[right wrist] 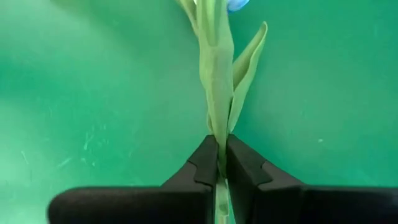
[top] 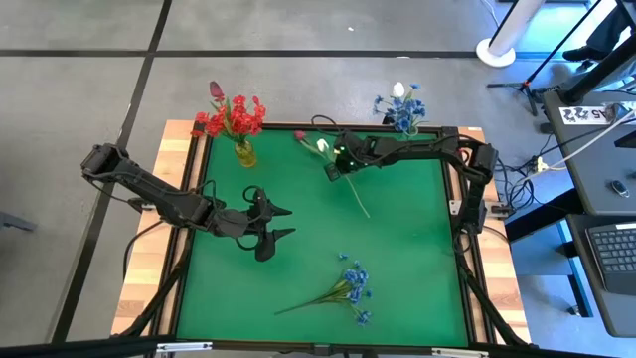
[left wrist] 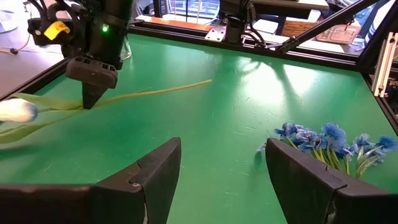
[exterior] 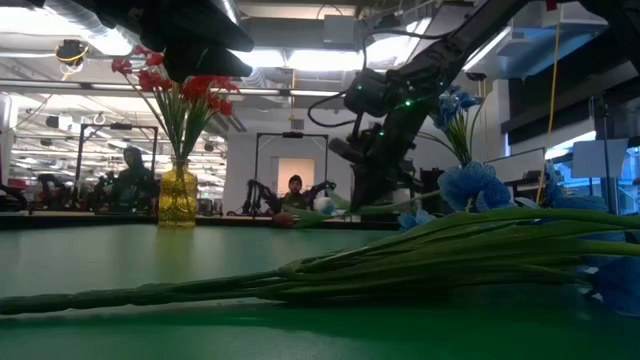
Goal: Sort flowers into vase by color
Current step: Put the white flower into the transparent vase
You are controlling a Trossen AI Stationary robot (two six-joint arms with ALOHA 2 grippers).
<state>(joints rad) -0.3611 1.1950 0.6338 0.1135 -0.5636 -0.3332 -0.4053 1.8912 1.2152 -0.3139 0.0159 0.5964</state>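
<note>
Fig.: my R gripper (right wrist: 217, 163) sits at the back-centre of the green mat (top: 397, 239), fingers pinched nearly together on the stem of a white tulip (top: 324, 145) that lies on the mat; stem (left wrist: 155, 91) runs out toward mat centre, w/ a red-pink tulip bud (top: 300, 135) just beside the white one. My L gripper (top: 281, 221) hovers left of centre, fingers (left wrist: 152, 174) spread wide, holding nothing. Blue blossom cluster (top: 353, 288) lies flat near the front edge, well apart from both grippers. Yellow vase (top: 244, 152) w/ red blossoms (top: 234, 115) stands at back-left corner; blue and white flowers (top: 400, 107) stand at back right, vase not discernible.
</note>
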